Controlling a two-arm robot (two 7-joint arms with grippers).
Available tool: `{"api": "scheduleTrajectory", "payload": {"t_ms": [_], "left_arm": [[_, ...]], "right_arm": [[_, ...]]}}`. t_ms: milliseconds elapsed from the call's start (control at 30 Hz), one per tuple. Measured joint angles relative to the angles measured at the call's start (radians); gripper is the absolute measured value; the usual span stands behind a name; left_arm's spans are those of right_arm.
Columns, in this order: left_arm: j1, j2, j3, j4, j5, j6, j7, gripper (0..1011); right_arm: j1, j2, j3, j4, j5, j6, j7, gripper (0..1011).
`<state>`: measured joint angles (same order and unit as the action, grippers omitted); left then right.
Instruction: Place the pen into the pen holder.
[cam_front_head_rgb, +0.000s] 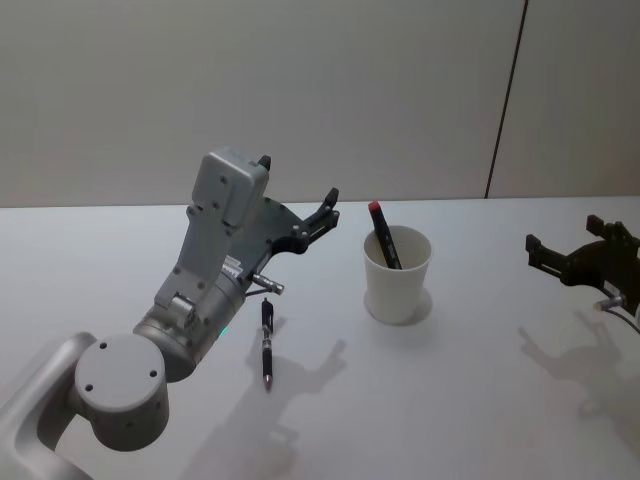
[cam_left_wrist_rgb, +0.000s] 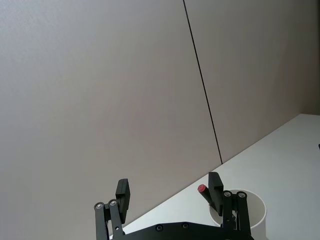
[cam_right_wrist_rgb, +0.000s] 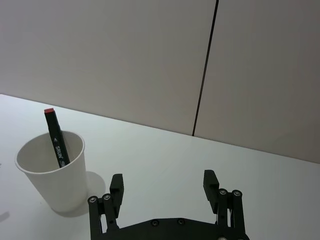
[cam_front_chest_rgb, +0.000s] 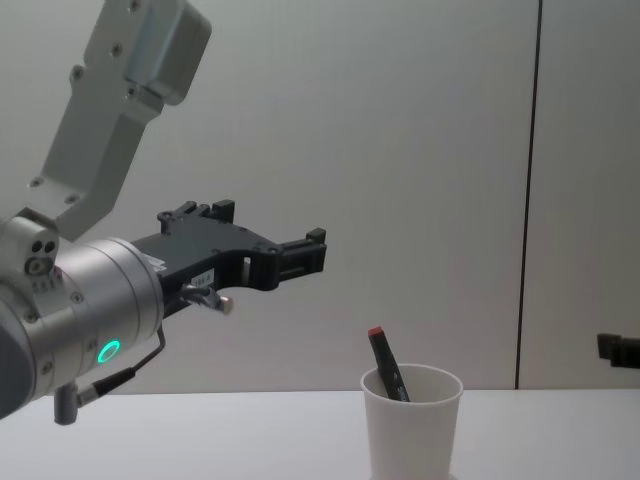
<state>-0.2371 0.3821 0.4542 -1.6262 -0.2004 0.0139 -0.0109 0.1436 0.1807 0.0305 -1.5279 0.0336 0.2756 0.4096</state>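
The white paper cup serving as pen holder (cam_front_head_rgb: 397, 280) stands upright on the table right of centre. A black marker with a red cap (cam_front_head_rgb: 383, 238) leans inside it. A slim black pen (cam_front_head_rgb: 267, 343) lies flat on the table to the cup's left. My left gripper (cam_front_head_rgb: 298, 180) hangs open and empty in the air, above and beyond that pen, left of the cup. In the left wrist view its fingers (cam_left_wrist_rgb: 123, 193) frame the wall, with the cup (cam_left_wrist_rgb: 252, 210) beside one of them. My right gripper (cam_front_head_rgb: 565, 240) rests open at the right edge, apart from the cup (cam_right_wrist_rgb: 55, 175).
The white table (cam_front_head_rgb: 480, 400) runs back to a pale wall with a dark vertical seam (cam_front_head_rgb: 505, 100). The left arm's grey body (cam_front_head_rgb: 200, 290) looms over the front left of the table. Shadows of both grippers fall on the tabletop.
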Motion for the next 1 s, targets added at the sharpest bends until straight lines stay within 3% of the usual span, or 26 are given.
{"api": "scheduleTrajectory", "payload": {"t_ms": [300,633,1000], "left_arm": [[0.0,0.0,-0.001,-0.001,0.002,0.008,0.0,1003],[0.01,0.001,-0.003,-0.025,0.005,0.065,0.02,1003],[0.037,0.001,-0.009,-0.06,-0.04,0.141,0.083,1003]], "right_arm": [[-0.007,0.004,0.002,-0.01,0.001,0.006,0.005,1001],[-0.011,0.006,0.003,-0.015,0.002,0.009,0.007,1001],[-0.012,0.007,0.003,-0.017,0.002,0.011,0.008,1001]]}}
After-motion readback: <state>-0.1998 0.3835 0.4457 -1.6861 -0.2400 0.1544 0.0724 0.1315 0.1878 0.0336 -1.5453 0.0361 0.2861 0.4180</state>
